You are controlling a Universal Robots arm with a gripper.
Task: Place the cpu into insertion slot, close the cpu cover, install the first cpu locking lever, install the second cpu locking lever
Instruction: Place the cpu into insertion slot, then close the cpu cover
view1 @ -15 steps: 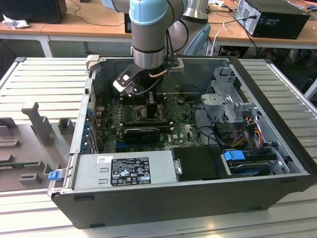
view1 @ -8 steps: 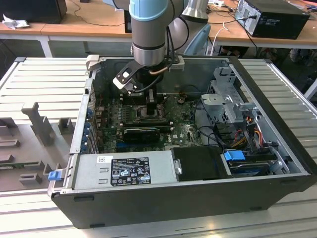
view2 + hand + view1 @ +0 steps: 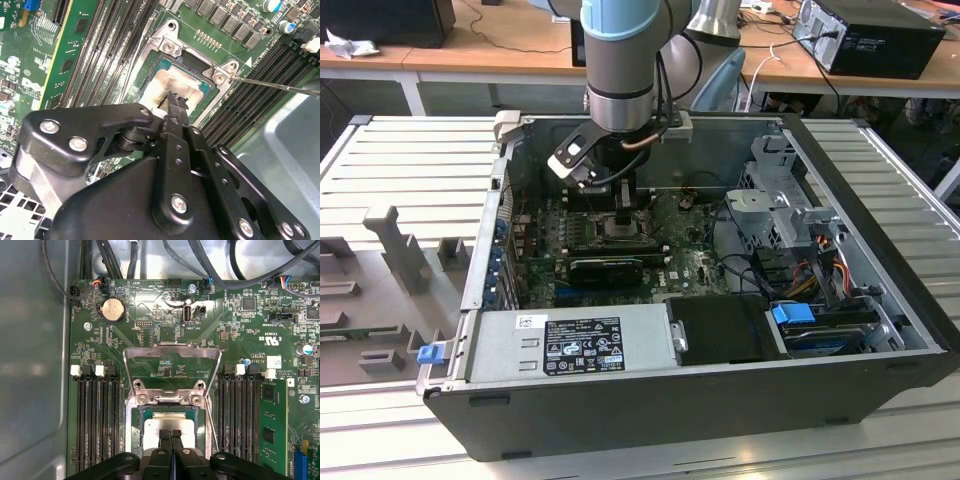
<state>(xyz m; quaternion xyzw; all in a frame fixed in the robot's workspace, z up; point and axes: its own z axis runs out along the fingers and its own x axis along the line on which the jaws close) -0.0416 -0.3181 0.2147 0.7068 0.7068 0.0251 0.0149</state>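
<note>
The cpu [image 3: 167,424] lies flat in the insertion slot [image 3: 134,432], its pale silver top showing in both wrist views, cpu [image 3: 182,82]. The cpu cover [image 3: 172,354] is swung open on its hinge, and the green board shows through its cut-out. My gripper [image 3: 171,434] is shut, with its black fingertips pressed together and nothing between them. Its tips sit right over the middle of the cpu, gripper [image 3: 172,97]; whether they touch it I cannot tell. In the exterior view the gripper [image 3: 623,207] reaches down into the case above the insertion slot [image 3: 620,230].
A thin metal locking lever [image 3: 280,86] sticks out free beside the socket, lever [image 3: 214,426]. Long black memory slots [image 3: 97,425] flank both sides. The open computer case [image 3: 880,200] has a drive cage and cables at the exterior view's right, and a power supply [image 3: 570,345] in front.
</note>
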